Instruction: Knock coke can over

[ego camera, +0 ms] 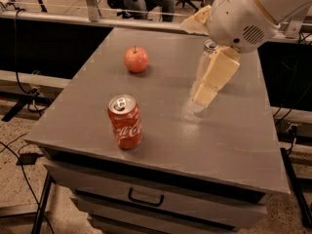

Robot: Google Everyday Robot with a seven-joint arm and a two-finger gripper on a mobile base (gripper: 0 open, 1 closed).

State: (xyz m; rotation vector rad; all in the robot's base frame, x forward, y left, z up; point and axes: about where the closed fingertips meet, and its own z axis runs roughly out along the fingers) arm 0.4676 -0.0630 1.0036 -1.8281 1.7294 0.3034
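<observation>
Fingers (217, 74) of the gripper (204, 99) hang slanted as one pale block high above the grey table (234, 145); whether they are apart or together cannot be told. Well apart from their tips, down-left toward the front edge, the coke can (125, 122) stands upright: short, red, white script, silver top with pull tab. Directly behind them peeks a silver can (210, 45); the apple (136, 59) lies far left

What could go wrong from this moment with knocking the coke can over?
1. The gripper hangs directly in front of the slim silver can, of which only the top shows. A careless swing might tip that can instead.
2. The coke can stands upright near the front left edge of the table. A hard push from the right could send it rolling off.
</observation>
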